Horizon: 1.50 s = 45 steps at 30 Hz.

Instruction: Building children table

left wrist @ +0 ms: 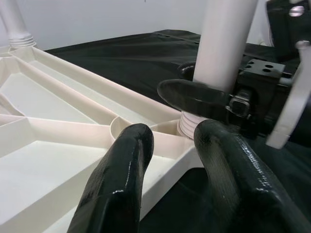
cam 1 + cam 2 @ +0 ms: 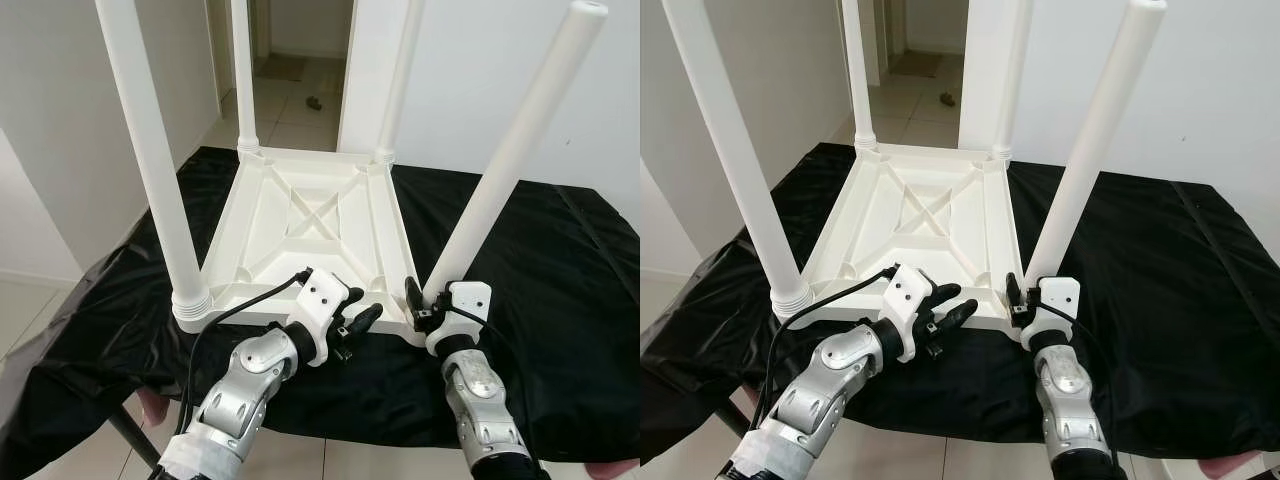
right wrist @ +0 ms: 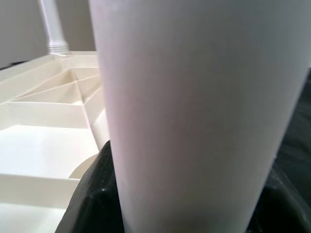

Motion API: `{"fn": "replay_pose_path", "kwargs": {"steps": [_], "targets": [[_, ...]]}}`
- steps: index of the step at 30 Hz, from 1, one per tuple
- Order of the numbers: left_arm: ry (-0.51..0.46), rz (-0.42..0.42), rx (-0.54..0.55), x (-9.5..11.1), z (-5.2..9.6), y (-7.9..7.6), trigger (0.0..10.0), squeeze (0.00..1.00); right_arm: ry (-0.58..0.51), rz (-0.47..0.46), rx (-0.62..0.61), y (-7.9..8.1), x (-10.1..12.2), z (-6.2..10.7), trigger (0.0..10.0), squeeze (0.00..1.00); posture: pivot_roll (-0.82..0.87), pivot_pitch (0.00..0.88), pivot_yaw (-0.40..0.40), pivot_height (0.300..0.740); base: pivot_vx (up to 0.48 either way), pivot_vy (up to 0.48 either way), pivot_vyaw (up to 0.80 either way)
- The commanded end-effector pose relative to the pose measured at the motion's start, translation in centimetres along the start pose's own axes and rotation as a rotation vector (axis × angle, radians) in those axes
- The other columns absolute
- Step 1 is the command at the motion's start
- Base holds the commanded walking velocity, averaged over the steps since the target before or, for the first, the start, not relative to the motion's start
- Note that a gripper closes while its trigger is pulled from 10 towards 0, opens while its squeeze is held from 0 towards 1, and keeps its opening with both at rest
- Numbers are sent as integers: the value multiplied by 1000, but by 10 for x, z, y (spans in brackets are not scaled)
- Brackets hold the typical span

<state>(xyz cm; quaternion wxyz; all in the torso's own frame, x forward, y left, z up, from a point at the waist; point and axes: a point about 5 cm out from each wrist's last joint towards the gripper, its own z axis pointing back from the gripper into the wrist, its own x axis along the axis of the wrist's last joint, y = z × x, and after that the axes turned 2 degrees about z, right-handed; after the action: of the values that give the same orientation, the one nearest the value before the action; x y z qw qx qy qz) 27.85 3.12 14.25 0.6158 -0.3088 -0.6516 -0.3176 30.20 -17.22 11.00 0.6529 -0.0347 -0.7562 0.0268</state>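
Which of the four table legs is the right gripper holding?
The near right leg, at its base. The right gripper is clamped around it; the other three legs stand free, untouched.

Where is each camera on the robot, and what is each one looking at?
Left eye view: on the head, looking down at the upside-down white table on the black cloth; both silver arms show.
Right eye view: beside it, same scene.
Left wrist view: on the left arm, looking along the open left gripper over the table's edge.
Right wrist view: on the right arm, up close to the near right leg.
Shared: both wrist views see that leg, held by the right gripper.
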Motion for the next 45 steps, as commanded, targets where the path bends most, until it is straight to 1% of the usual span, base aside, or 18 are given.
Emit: {"fn": "replay_pose_path", "kwargs": {"steps": [1, 6, 10, 13, 16, 18, 20, 21, 22, 26, 29, 32, 33, 35, 38, 43, 44, 45], "targets": [[14, 2, 13, -1, 3, -1, 10000, 0, 103, 32, -245, -19, -16, 2, 0, 0, 13, 0, -5, 740, 0, 0, 0], [22, 2, 16, -1, 6, 1, 10000, 0, 95, -6, -431, -21, -11, -2, 0, 0, 16, 0, 1, 740, 0, 0, 0], [25, 0, 18, -1, 6, 2, 10000, 0, 100, -18, -478, -21, -11, -4, 0, 0, 18, 0, 0, 740, 0, 0, 0], [21, 0, 25, 1, 5, 4, 10000, 0, 153, -78, -585, -13, -15, -9, 0, 0, 18, 0, -1, 740, 0, 0, 0], [20, 0, 27, 2, 4, 3, 10000, 0, 186, -102, -589, -4, -18, -13, 0, 0, 25, 0, -5, 740, 0, 0, 0], [18, 1, 30, 3, 4, 3, 10000, 0, 182, -110, -556, 2, -17, -15, 10000, 0, 25, 0, -8, 740, 0, 0, 0], [17, 2, 32, 3, 5, 3, 10000, 0, 176, -108, -545, 3, -17, -16, 10000, 0, 25, 0, -8, 740, 0, 0, 0], [17, 2, 33, 3, 5, 3, 10000, 0, 173, -105, -544, 3, -16, -16, 10000, 859, 25, 0, -8, 740, 0, 0, 0], [17, 2, 35, 3, 5, 4, 10000, 0, 156, -110, -532, 4, -14, -17, 10000, 1000, 26, 0, -11, 740, 0, 0, 0], [15, 7, 39, 3, 5, 3, 10000, 0, 80, -211, -438, 7, -6, -21, 10000, 1000, 20, 0, -11, 740, 0, 0, 0], [14, 8, 39, 3, 4, 3, 10000, 0, 71, -223, -430, 7, -6, -22, 10000, 1000, 20, 0, -11, 740, 0, 0, 0], [12, 11, 33, 4, 3, 1, 10000, 0, 44, -236, -348, 0, -4, -22, 10000, 1000, 7, 0, -12, 740, 0, 0, 0], [11, 11, 32, 4, 3, 1, 10000, 0, 40, -230, -303, -3, -4, -22, 10000, 0, 7, 0, -12, 740, 0, 0, 0], [11, 12, 31, 4, 3, 1, 10000, 0, 39, -225, -275, -4, -3, -21, 10000, 0, 5, 0, -12, 740, 0, 0, 0], [4, 13, 28, 7, 1, 1, 10000, 0, -4, -139, -84, -26, -1, -12, 10000, 0, -4, 0, -9, 740, 0, 0, 0], [2, 14, 25, 8, 1, 1, 10000, 0, -5, -117, 32, -37, 0, -7, 10000, 0, -10, 0, -6, 740, 0, 0, 0], [1, 14, 19, 8, 0, 0, 10000, 0, -7, -77, 172, -49, 5, -2, 10000, 0, -17, 0, 2, 740, 0, 0, 0], [0, 14, 17, 8, 0, 0, 10000, 0, -6, -60, 224, -53, 7, 1, 10000, 0, -17, 0, 2, 740, 0, 0, 0]]}}
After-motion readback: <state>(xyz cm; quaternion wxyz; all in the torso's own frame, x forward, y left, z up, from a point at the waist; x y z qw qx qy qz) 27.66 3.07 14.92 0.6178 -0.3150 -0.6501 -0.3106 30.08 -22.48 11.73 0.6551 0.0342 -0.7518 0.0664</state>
